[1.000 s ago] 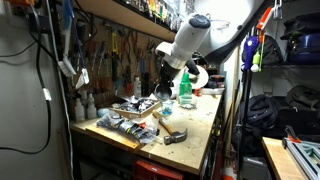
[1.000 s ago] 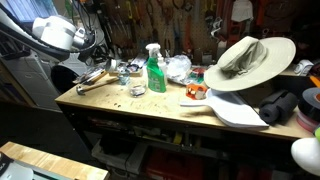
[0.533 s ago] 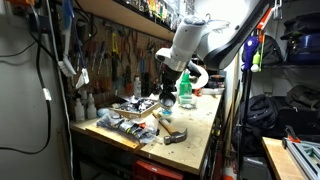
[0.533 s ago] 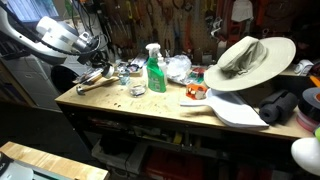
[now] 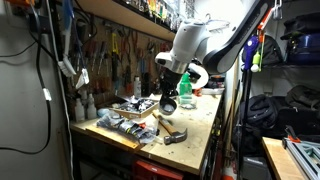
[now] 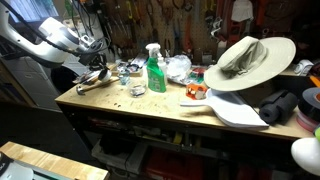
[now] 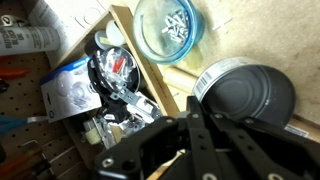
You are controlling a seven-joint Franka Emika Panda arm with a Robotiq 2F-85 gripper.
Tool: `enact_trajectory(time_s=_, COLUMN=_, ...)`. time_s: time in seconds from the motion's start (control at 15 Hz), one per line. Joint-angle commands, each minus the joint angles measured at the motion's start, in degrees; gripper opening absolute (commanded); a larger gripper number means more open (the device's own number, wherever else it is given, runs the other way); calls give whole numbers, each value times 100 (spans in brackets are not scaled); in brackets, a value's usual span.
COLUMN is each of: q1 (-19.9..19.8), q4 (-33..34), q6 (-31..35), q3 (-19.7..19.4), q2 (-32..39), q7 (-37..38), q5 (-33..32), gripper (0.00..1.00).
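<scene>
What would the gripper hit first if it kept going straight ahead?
Most likely the hammer, with the dark round can it holds: in the wrist view the gripper points down, near the rim of the wooden tray. Depth is hard to judge, so it might land on bare bench between them.

Workshop: wooden workbench [image 6: 150, 108], tool wall [image 6: 175, 25] w/ hanging tools, hammer [image 5: 172, 131].

Arm's gripper [image 6: 101, 70] hangs just above hammer [image 6: 90, 83] at workbench [image 6: 120, 106] end. Green spray bottle [image 6: 154, 70] upright nearby, hat [image 6: 250, 58] well apart.
</scene>
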Motion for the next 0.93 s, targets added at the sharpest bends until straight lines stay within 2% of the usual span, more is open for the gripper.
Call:
enact_trajectory(time_s=0.0, q1=-81, q4=-281, q6=445, q3=26, q2=96, q7=-944, q5=581, gripper=1)
enact_trajectory(time_s=0.47, q1=-211, q4=-612, q6=807, q3=66, q2=147, q7=-2354, q5=1361, gripper=1)
enact_trajectory(time_s=0.87, q1=-391, q4=-970, q6=1076, q3=201, q2=185, q7=-3807, q5=2419, gripper=1)
